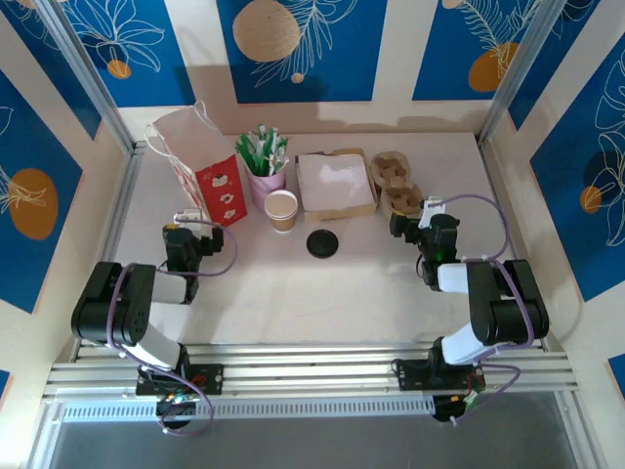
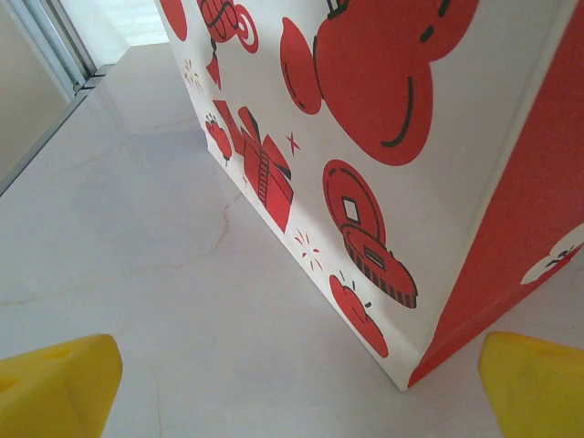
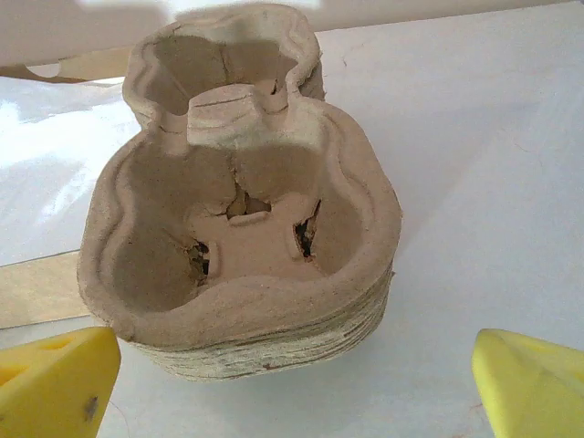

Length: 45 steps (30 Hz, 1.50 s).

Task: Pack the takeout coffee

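Observation:
The kraft-brown paper cup [image 1: 281, 209] with a white rim stands upright at mid-table, its top uncovered. Its flat round black lid [image 1: 322, 243] lies on the table just to the front right of it. My left gripper [image 1: 187, 217] rests low on the left, open, with yellow fingertips [image 2: 57, 388] wide apart and nothing between them, facing a red-and-white bag [image 2: 401, 173]. My right gripper [image 1: 418, 211] rests on the right, open and empty, its fingertips [image 3: 55, 383] facing the stack of pulp cup carriers [image 3: 242, 219].
The red-and-white paper bag [image 1: 200, 166] stands at the back left. A pink cup of green-and-white sticks [image 1: 266, 168] sits behind the coffee cup. A kraft box with white paper [image 1: 335, 183] and the pulp carrier stack [image 1: 396, 183] stand at the back right.

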Each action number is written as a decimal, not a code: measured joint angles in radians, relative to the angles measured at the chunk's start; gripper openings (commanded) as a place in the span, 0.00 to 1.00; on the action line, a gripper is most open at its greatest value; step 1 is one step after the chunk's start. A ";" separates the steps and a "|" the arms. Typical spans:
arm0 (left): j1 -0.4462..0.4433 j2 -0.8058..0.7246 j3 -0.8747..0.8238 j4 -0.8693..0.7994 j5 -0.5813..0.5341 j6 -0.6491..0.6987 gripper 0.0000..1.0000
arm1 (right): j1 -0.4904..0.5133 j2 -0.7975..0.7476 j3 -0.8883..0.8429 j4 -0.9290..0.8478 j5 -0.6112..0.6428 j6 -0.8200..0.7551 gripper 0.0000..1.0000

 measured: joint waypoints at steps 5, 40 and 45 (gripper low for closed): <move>0.000 0.000 0.000 0.000 0.000 0.000 1.00 | 0.000 0.000 0.000 0.000 0.000 0.000 0.99; 0.000 0.000 0.000 -0.001 0.006 0.001 1.00 | 0.078 -0.166 0.047 -0.229 0.133 -0.003 0.99; 0.000 -0.074 0.069 -0.186 0.015 0.000 1.00 | 0.215 -0.417 0.116 -0.359 0.146 0.047 0.99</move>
